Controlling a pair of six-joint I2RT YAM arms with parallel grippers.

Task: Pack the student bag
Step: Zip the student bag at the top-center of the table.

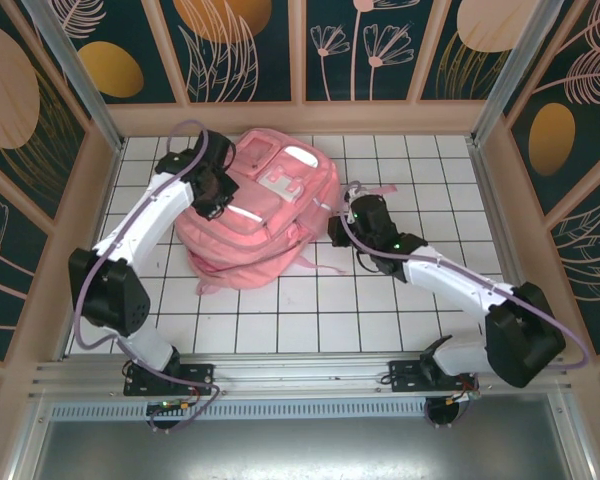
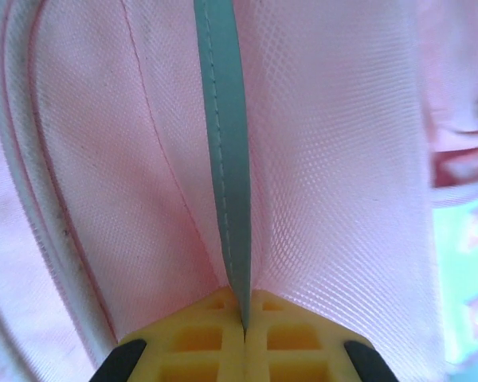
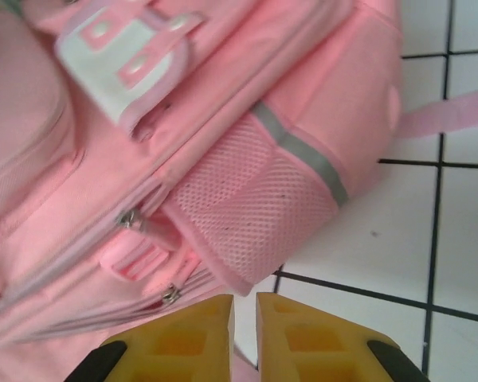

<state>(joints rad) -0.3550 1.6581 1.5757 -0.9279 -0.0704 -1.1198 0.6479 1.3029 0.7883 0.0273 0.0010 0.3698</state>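
Student bag (image 1: 265, 235) seemingly in left hand (image 2: 244, 306)

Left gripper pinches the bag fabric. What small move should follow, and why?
Probably lift the left gripper slightly: its jaws are shut on a fold of the student bag along the silvery stripe, so raising it would tension the front. The right gripper, holding nothing, sits by the mesh side pocket near a zipper pull.

The student bag (image 1: 255, 215) lies on the worktop (image 1: 400, 310), far of the middle and a little left. The left pincer (image 2: 244, 314) sits on its left part, a fold of the bag between its fingers. The right pincer (image 3: 244, 310) is just beside the bag's right side pocket (image 3: 247, 215), and past that pocket a strap (image 3: 446, 115) trails off to the right.
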